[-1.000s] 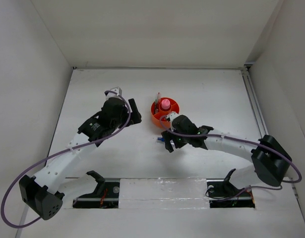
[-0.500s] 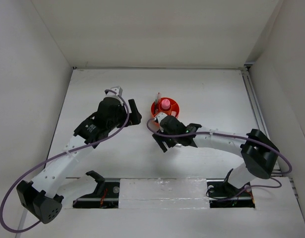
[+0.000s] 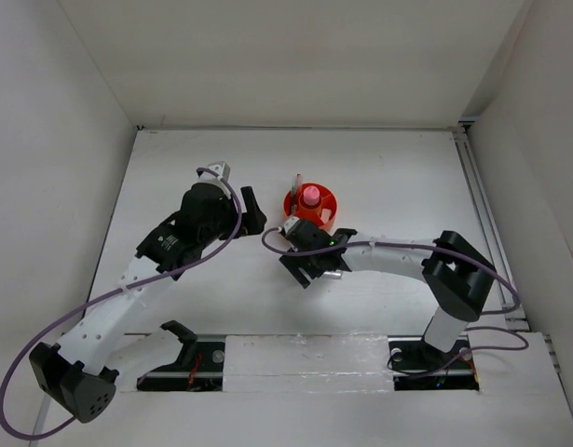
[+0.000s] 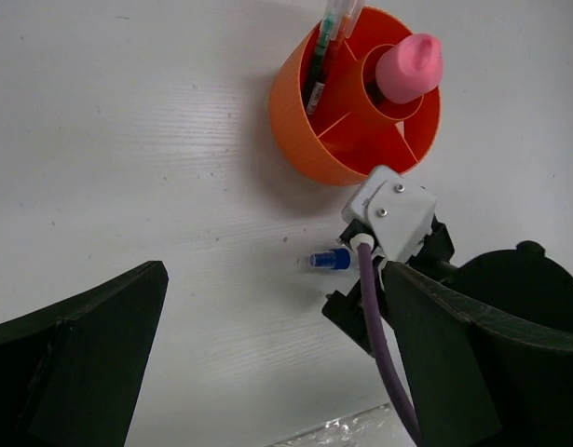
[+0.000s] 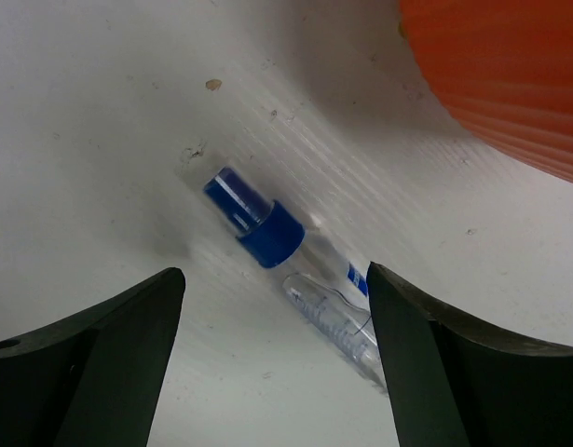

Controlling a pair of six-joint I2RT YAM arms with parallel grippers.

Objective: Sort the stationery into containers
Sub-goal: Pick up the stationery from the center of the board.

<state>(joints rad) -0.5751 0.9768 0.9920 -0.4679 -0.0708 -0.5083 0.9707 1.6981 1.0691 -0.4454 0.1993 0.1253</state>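
The round orange organizer stands mid-table. It holds the pink tube in its central well and red and green pens in one compartment. The silvery tube with a blue cap lies flat on the table just in front of the organizer. My right gripper is open and low over it, one finger on each side, not touching. My left gripper is open and empty, above the table left of the organizer. The stapler and the tan cube are out of view.
In the left wrist view, the right arm's wrist and its purple cable sit just in front of the organizer. White walls enclose the table on three sides. A metal rail runs along the right edge.
My right gripper has moved left, and now covers the blue-capped tube in the top view. The left arm has barely shifted.
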